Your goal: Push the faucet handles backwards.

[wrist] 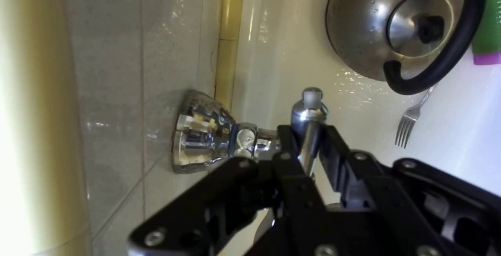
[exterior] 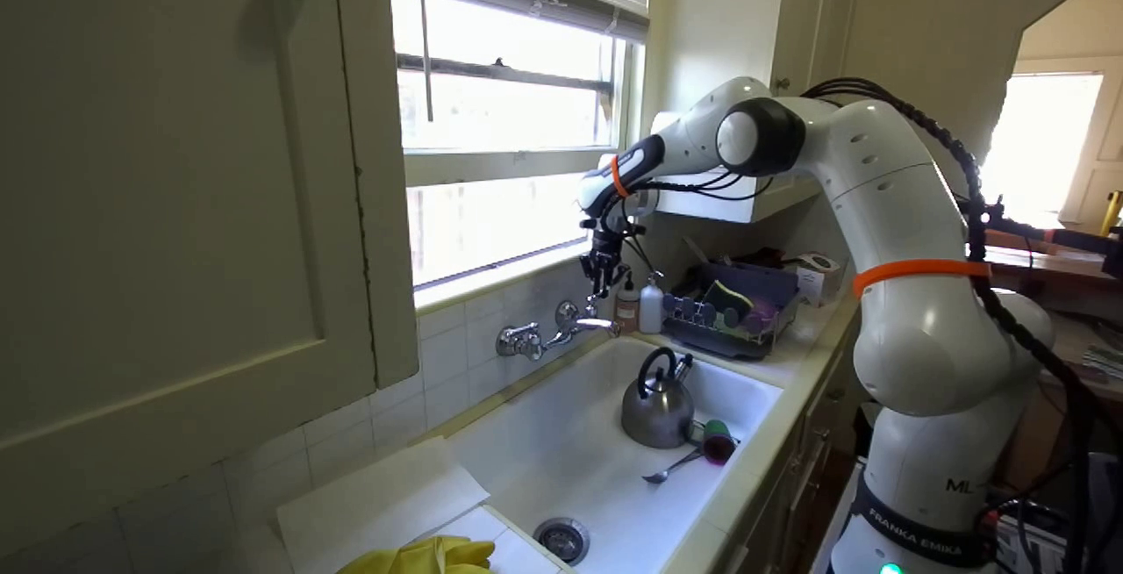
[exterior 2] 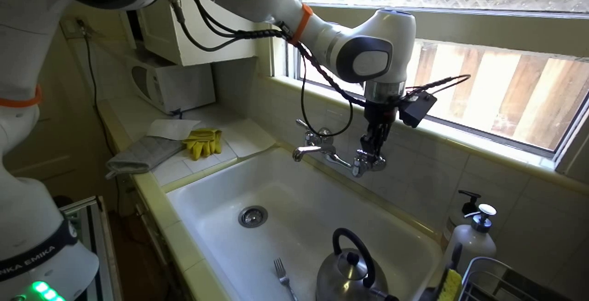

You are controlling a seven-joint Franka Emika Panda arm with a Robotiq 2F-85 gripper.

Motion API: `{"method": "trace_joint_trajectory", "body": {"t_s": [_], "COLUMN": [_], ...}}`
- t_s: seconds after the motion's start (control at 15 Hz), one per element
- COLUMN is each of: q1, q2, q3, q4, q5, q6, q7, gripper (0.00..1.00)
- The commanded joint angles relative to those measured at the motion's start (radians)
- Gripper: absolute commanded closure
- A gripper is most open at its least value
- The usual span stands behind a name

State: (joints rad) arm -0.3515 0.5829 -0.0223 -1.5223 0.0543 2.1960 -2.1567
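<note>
The chrome faucet is mounted on the tiled wall, with its short spout (exterior 2: 309, 150) over the sink. One faucet handle (wrist: 309, 117) is a small lever with a rounded tip. My gripper (wrist: 308, 132) points down with its two black fingertips against both sides of this lever, near its tip. In both exterior views the gripper (exterior 2: 373, 147) (exterior: 600, 286) is at the valve nearer the soap bottles. The other faucet handle (exterior 2: 302, 124) stands free on the far side of the spout, with its lever tilted up.
A steel kettle (exterior 2: 352, 273) with an arched black handle stands in the white sink (exterior: 561, 434). A fork (exterior 2: 283, 273) and a green cup (exterior: 717, 441) lie near it. Soap bottles (exterior 2: 474, 241) and a dish rack (exterior: 737, 306) stand beside the sink. The window sill (exterior 2: 487, 149) runs close behind the gripper.
</note>
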Motion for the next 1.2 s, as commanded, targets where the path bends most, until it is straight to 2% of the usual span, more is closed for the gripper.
{"method": "trace_joint_trajectory", "body": {"t_s": [0.0,0.87,0.93,1.0,1.13], "q1": [0.007,0.024,0.027,0.028,0.029], "q2": [0.045,0.048,0.044,0.043,0.048], "q3": [-0.008,-0.014,-0.018,-0.021,-0.024], "q4": [0.058,0.06,0.052,0.053,0.06], "q5": [-0.035,-0.074,-0.072,-0.082,-0.096], "q6": [0.015,0.022,0.037,0.024,0.036], "q7": [-0.064,-0.078,-0.06,-0.065,-0.063], "gripper": [0.94,0.94,0.53,0.51,0.38]}}
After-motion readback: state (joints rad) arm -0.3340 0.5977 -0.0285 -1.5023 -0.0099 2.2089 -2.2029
